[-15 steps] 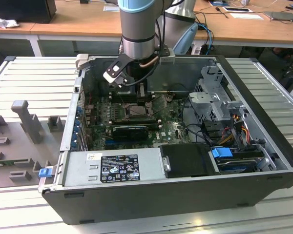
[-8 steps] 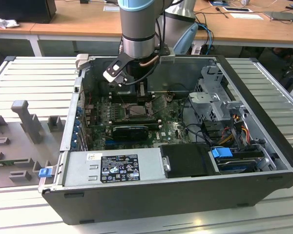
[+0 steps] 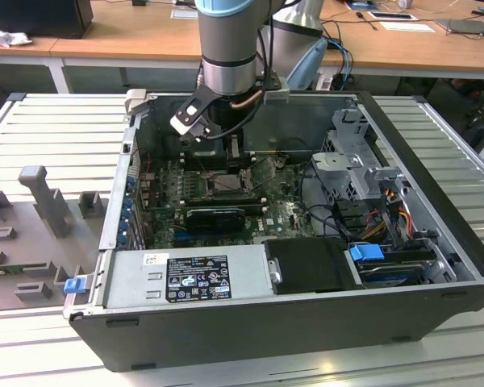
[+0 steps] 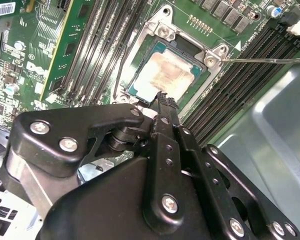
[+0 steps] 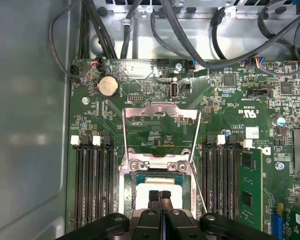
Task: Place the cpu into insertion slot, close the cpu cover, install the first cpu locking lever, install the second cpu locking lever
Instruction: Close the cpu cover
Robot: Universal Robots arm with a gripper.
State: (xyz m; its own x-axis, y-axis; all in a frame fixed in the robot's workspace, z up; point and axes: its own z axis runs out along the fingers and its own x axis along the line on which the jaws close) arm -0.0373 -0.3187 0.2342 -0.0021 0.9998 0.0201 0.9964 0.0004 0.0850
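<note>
The cpu [image 4: 164,74], a pale square chip, lies flat in the insertion slot [image 4: 210,56] on the green motherboard. My gripper [image 4: 162,97] hangs just above the chip's near edge, its black fingers shut together with nothing between them. In the first wrist view the fingertips [image 5: 154,196] cover part of the cpu [image 5: 157,183]. The cpu cover [image 5: 160,111], a silvery frame with a window, is flipped open and lies back beyond the slot. One thin wire lever [image 5: 198,187] stands loose beside the socket. In the exterior view the gripper [image 3: 234,157] reaches down into the open computer case.
Long black memory slots [image 5: 95,185] flank the socket on both sides. Black cables [image 5: 190,40] hang over the board's far edge. A black ribbed card [image 3: 215,216], the power supply [image 3: 189,278] and a metal drive cage [image 3: 359,165] crowd the case. The case wall [image 5: 30,125] is close.
</note>
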